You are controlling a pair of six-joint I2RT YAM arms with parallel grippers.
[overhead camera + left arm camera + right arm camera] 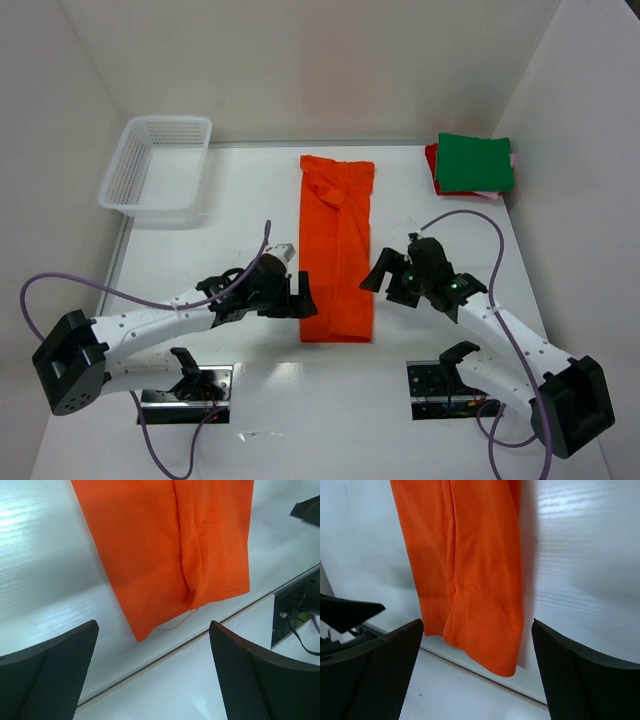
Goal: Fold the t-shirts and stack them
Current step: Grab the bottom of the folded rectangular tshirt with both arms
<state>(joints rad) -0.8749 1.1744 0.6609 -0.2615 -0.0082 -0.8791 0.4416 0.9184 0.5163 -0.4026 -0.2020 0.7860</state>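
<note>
- Cloth of the bright orange t-shirt (337, 250) lies mid-table as a long strip, sides folded in, ready for a crosswise fold.
- Left gripper (300, 297) and right gripper (384, 272) flank its near hem, both wide and empty, well placed to pinch the corners.
- Folded green square shirt (475, 163) tops the far-right stack, seemingly with red beneath.

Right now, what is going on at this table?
The robot is folding an orange shirt. It lies in the middle of the table, already folded into a long strip. The left fingers and right fingers are open, one pair at each side of its near end, holding nothing. A stack of folded shirts, green on top, sits in the far right corner. A white basket stands far left.
</note>
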